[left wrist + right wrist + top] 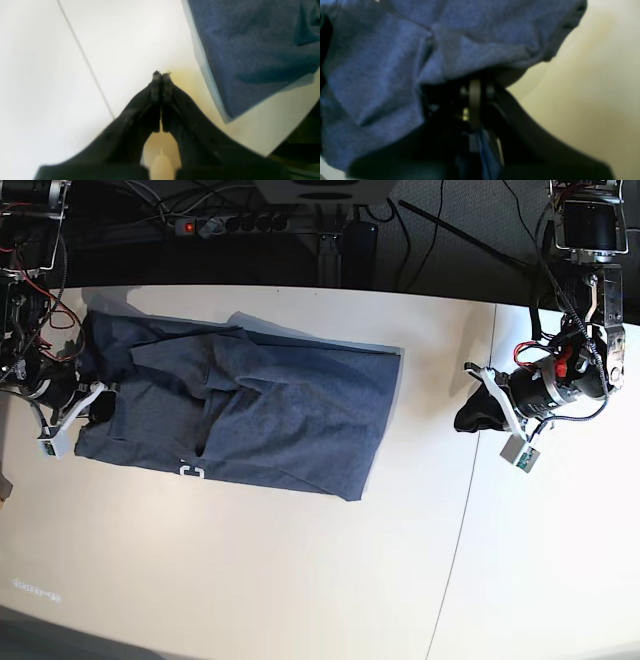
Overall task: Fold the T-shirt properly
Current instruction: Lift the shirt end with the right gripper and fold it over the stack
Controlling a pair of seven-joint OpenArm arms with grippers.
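Observation:
The blue-grey T-shirt [290,405] lies crumpled and partly folded on the white table [250,580], with a bit of white lettering [190,472] at its near edge. My right gripper [98,406] is at the shirt's left end. In the right wrist view it [475,85] is shut on the T-shirt [382,62], and cloth drapes over the fingertips. My left gripper [466,418] is shut and empty, over bare table to the right of the shirt. In the left wrist view it [161,74] is apart from the shirt's edge [250,50].
A seam [470,480] splits the table top near the left gripper. A power strip [230,224] and cables lie behind the far table edge. The table's corner edge [295,130] shows in the left wrist view.

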